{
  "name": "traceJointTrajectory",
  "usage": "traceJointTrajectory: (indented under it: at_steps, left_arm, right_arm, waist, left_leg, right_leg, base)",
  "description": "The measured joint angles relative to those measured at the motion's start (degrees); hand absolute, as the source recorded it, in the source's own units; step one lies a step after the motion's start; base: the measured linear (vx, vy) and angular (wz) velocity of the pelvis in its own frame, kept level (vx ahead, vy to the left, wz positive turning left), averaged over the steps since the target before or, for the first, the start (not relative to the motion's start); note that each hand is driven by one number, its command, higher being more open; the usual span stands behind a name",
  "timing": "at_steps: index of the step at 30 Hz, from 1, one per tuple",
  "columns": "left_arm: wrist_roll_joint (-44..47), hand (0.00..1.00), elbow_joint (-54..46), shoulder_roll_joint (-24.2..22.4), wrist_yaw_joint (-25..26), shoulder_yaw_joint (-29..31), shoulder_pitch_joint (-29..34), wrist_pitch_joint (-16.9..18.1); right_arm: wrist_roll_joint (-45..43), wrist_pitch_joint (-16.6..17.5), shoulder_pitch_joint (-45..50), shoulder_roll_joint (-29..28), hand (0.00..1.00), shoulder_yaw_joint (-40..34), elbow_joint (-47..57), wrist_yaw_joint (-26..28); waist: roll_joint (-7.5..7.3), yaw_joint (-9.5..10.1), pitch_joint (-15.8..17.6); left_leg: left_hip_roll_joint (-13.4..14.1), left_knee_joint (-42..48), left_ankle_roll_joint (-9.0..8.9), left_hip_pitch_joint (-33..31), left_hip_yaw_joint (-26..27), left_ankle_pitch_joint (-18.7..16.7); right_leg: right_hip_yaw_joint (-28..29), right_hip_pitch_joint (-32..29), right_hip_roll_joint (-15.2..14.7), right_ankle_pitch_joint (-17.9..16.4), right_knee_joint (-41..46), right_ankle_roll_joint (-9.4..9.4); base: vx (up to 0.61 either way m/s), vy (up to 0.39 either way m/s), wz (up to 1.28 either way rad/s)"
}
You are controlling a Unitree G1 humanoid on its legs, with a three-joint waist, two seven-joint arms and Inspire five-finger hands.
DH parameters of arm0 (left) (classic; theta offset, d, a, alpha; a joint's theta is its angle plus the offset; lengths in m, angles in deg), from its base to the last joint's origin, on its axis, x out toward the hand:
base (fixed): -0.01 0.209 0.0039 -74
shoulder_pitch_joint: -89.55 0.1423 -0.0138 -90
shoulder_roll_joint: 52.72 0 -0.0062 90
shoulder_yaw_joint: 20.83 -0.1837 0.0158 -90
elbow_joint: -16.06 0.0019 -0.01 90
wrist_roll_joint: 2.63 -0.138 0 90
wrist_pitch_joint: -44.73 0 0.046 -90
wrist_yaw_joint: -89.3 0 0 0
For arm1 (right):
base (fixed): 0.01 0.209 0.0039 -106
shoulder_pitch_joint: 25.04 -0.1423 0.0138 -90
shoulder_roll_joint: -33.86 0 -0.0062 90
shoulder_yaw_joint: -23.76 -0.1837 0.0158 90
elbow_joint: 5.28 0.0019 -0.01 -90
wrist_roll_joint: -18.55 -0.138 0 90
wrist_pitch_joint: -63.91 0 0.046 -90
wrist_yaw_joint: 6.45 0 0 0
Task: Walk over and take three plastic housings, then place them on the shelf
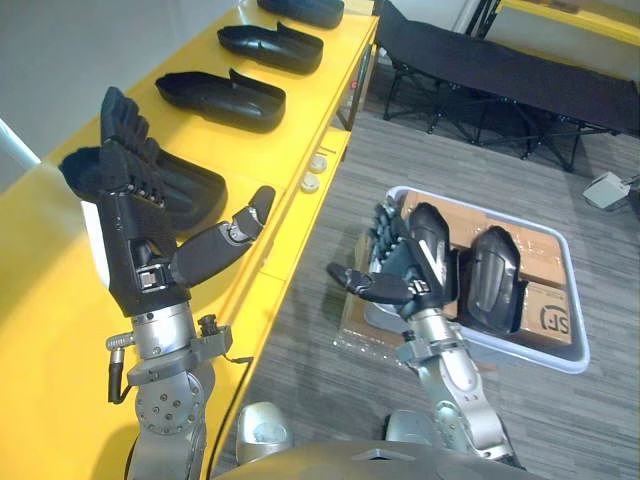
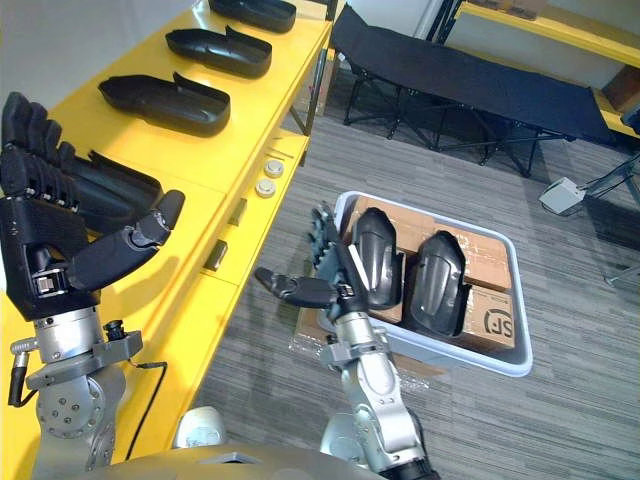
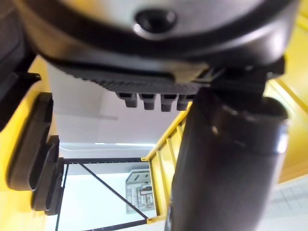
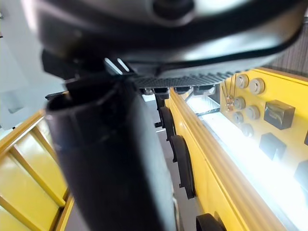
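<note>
Your left hand over shelf, right hand by bin: fingers spread, empty. Housings sit rowed on the shelf, but placing isn't done.

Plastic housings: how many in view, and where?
6. Four on the yellow shelf in a row: farthest housing, second housing, third housing, nearest housing behind the left hand. Two in the white bin: left bin housing, right bin housing. More may be hidden farther along.

Farthest housing partly beyond top edge
</note>
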Motion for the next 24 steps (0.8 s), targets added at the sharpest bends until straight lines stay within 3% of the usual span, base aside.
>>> traceJointTrajectory:
  at_steps: [1,2,3,4,5,7,8,9,10,11,12,13,14,15,17,18,20,22,24]
  left_arm:
    - [0.13,1.00,0.00,-0.03,-0.01,0.41,0.00,0.06]
    - [0.22,1.00,-0.04,0.02,-0.02,0.95,-0.10,0.39]
    - [0.24,1.00,-0.06,0.27,-0.15,1.18,-0.19,0.62]
    - [0.44,1.00,0.97,-0.81,-0.69,0.35,-0.49,0.73]
    - [0.91,1.00,1.38,-2.11,-0.85,-1.07,-0.44,0.52]
    - [2.63,1.00,1.57,-4.62,-1.73,-2.66,-0.25,-0.15]
    - [3.43,1.00,1.78,-5.52,-2.14,-2.69,-0.24,-0.48]
    - [6.44,1.00,2.62,-6.33,-3.03,-2.92,-0.22,-0.81]
    - [8.12,1.00,3.32,-6.55,-3.74,-3.09,-0.22,-0.93]
    - [9.19,1.00,3.97,-7.03,-4.76,-3.45,0.22,-0.87]
    - [9.24,1.00,4.55,-7.37,-5.88,-4.12,1.33,-0.78]
    - [9.46,1.00,4.62,-7.10,-7.44,-5.95,3.28,0.19]
    - [9.50,1.00,4.58,-7.08,-8.42,-6.81,4.27,1.09]
    - [9.48,1.00,4.74,-6.74,-10.34,-8.12,5.09,2.29]
    - [9.38,1.00,6.04,-5.96,-11.98,-9.71,5.03,3.27]
    - [9.50,1.00,7.66,-5.05,-12.25,-9.99,4.81,3.28]
    - [11.48,1.00,9.08,-4.37,-13.42,-9.99,5.29,3.23]
    - [12.71,1.00,9.97,-3.61,-14.89,-10.28,6.15,3.08]
    - [13.10,1.00,10.13,-3.03,-15.54,-10.97,6.02,2.60]
  right_arm:
    - [0.49,-0.01,0.11,-0.25,1.00,-0.01,-0.15,-0.26]
    - [1.03,-0.17,0.39,-0.68,1.00,-0.17,-0.53,-0.62]
    - [1.04,-0.44,0.88,-1.01,1.00,-0.30,-0.90,-0.69]
    - [1.08,-0.63,1.74,-0.32,1.00,-1.70,-1.65,-0.65]
    - [1.03,-0.94,2.46,0.87,1.00,-3.39,-1.84,-0.48]
    - [1.07,-2.16,2.77,3.42,1.00,-7.41,-3.37,-0.49]
    - [1.39,-2.82,2.48,4.45,1.00,-9.29,-4.67,-0.73]
    - [3.11,-3.34,2.65,5.56,1.00,-11.48,-6.62,-1.70]
    - [3.95,-3.60,3.72,6.00,1.00,-12.34,-7.37,-2.32]
    - [4.95,-3.57,5.50,6.36,1.00,-12.89,-7.43,-2.68]
    - [5.42,-3.56,7.24,6.50,1.00,-13.86,-7.38,-2.73]
    - [5.31,-3.38,8.79,6.74,1.00,-15.47,-7.07,-2.71]
    - [5.31,-3.24,9.19,7.18,1.00,-16.13,-6.89,-2.69]
    - [5.31,-3.22,9.29,7.74,1.00,-17.12,-6.93,-2.68]
    - [5.27,-3.17,8.77,8.49,1.00,-17.22,-6.95,-2.57]
    - [4.45,-3.16,8.36,8.28,1.00,-17.21,-7.04,-2.38]
    - [2.41,-3.16,8.21,6.92,1.00,-16.25,-7.02,-1.52]
    - [2.18,-3.16,8.99,4.15,1.00,-13.98,-7.03,-1.85]
    - [3.37,-3.16,8.64,2.43,1.00,-11.96,-7.02,-3.68]
  waist:
    - [-0.22,0.00,-0.13]
    - [-0.84,-0.11,-0.48]
    - [-2.11,-0.36,-0.99]
    - [-1.27,-0.75,-1.44]
    - [0.01,-0.93,-1.30]
    - [1.04,-2.89,-1.04]
    - [1.73,-3.76,-0.71]
    - [2.73,-4.65,-0.16]
    - [2.74,-5.03,-0.03]
    - [2.40,-4.93,0.19]
    - [2.35,-4.12,0.18]
    - [3.47,-3.57,-0.58]
    - [4.30,-3.51,-1.05]
    - [5.49,-3.75,-1.78]
    - [5.80,-3.53,-2.00]
    - [5.36,-3.49,-1.88]
    - [4.27,-3.01,-1.84]
    - [1.80,-2.38,-2.11]
    - [0.52,-1.66,-2.39]
  left_leg:
    - [0.63,-0.76,-1.08,-0.12,-0.04,0.80]
    - [1.80,-1.71,-3.37,-0.70,-0.34,2.26]
    - [2.14,-2.16,-5.18,-1.13,-0.74,3.32]
    - [4.16,-3.24,-5.22,-1.86,-2.94,4.69]
    - [5.56,-5.11,-5.17,-1.77,-4.45,6.45]
    - [6.31,-7.59,-4.77,-2.31,-6.05,11.77]
    - [6.79,-7.24,-3.46,-2.89,-6.82,14.13]
    - [7.34,-4.64,1.76,-5.18,-7.97,18.24]
    - [7.35,-2.43,6.84,-7.17,-7.88,22.41]
    - [6.99,-1.00,7.16,-8.08,-7.95,23.24]
    - [4.76,-0.19,2.14,-7.54,-8.43,19.09]
    - [0.68,0.36,0.38,-7.29,-8.64,14.72]
    - [-1.44,0.23,0.39,-7.32,-8.60,12.60]
    - [-3.49,-1.18,1.04,-7.15,-7.10,8.15]
    - [-5.67,-6.49,0.05,-4.34,-7.58,5.53]
    - [-6.69,-9.44,-0.87,-2.93,-8.14,5.69]
    - [-7.81,-10.63,-0.46,-1.79,-7.97,6.07]
    - [-9.21,-10.90,-0.37,-1.25,-7.39,6.34]
    - [-10.04,-10.92,0.16,-0.92,-6.38,5.74]
  right_leg:
    - [-0.03,0.07,-0.78,0.10,-0.24,-0.14]
    - [-0.06,0.04,-1.38,1.77,-2.05,-1.34]
    - [0.04,0.22,-1.20,6.24,-4.60,-1.72]
    - [-0.27,1.03,1.01,-0.59,-4.57,3.01]
    - [-0.94,0.71,2.42,-3.72,-4.50,5.89]
    - [-3.45,-0.01,2.81,-10.16,-4.34,11.50]
    - [-4.24,0.10,3.43,-11.62,-4.71,11.59]
    - [-4.80,1.02,4.75,-11.61,-6.44,10.84]
    - [-5.47,2.41,5.27,-10.95,-9.01,9.83]
    - [-6.26,4.31,5.43,-9.76,-12.22,8.81]
    - [-6.27,5.74,5.39,-8.22,-15.27,8.15]
    - [-6.27,6.51,5.94,-6.33,-19.21,7.67]
    - [-6.18,6.55,6.36,-5.63,-20.73,7.41]
    - [-6.19,6.87,7.05,-4.52,-22.85,7.21]
    - [-5.70,6.88,7.92,-2.36,-24.67,7.93]
    - [-5.37,6.95,7.55,-1.10,-25.59,8.28]
    - [-6.18,7.09,6.87,0.84,-26.80,8.20]
    - [-6.39,7.52,5.45,1.61,-27.71,8.79]
    - [-6.31,7.15,4.57,1.68,-27.44,8.88]
  base:
    - [-0.10,-0.499,-0.12]
    - [-0.08,-0.570,-0.14]
    - [-0.07,-0.618,-0.15]
    - [-0.08,-0.753,-0.19]
    - [-0.07,-0.625,-0.15]
    - [-0.09,-0.527,-0.15]
    - [-0.09,-0.530,-0.10]
    - [-0.06,-0.402,-0.02]
    - [-0.06,-0.363,0.03]
    - [-0.05,-0.279,-0.09]
    - [-0.07,-0.233,-0.30]
    - [-0.07,-0.102,-0.38]
    - [-0.05,-0.026,-0.27]
    - [0.00,0.003,-0.16]
    - [0.02,0.018,-0.13]
    - [0.00,0.061,-0.21]
    - [-0.02,0.075,-0.24]
    - [0.00,0.070,-0.10]
    - [-0.02,0.072,-0.13]
